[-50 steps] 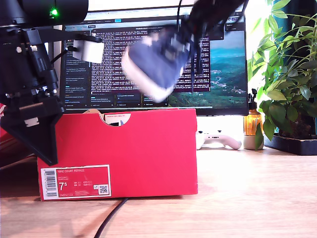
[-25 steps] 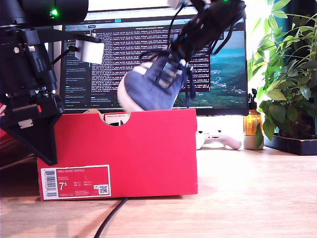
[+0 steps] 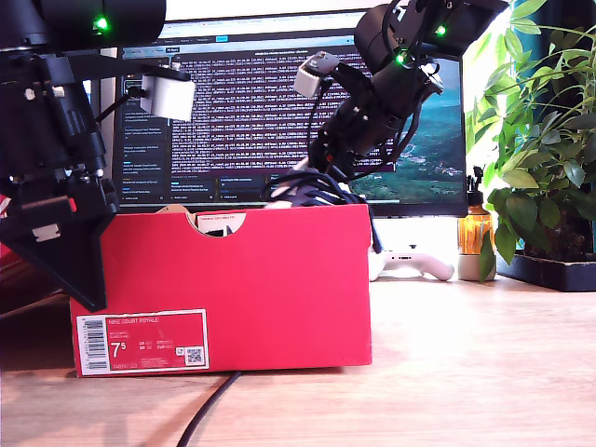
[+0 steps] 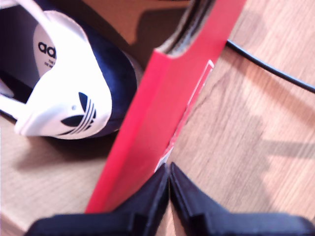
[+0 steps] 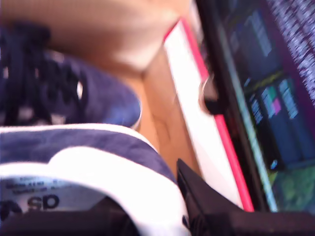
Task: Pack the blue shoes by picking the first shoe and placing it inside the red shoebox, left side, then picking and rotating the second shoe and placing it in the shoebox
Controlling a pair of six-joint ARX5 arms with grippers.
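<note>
Exterior view: bright-red cardboard shoebox (image 3: 223,284) on wooden bench (image 3: 484,363); only laces and top of navy-blue suede shoe (image 3: 312,194) show above box rim, under my second tool (image 3: 321,182). Open bench beyond box toward exterior view's right.

Second wrist view: my second tool (image 5: 147,206) clamped on shoe heel (image 5: 98,172); other navy shoe (image 5: 64,96) just ahead on box floor, box wall (image 5: 197,123) close beside.

First wrist view: my first tool (image 4: 170,182), jaws closed and empty, above box's red wall edge (image 4: 162,123); white heel tab (image 4: 64,98) of shoe inside, black cable (image 4: 270,69) on bench outside.

"7.5" on the red shoebox (image 3: 223,284) label (image 3: 142,343); "ad", trefoil logo on shoe heel (image 4: 69,105).
</note>
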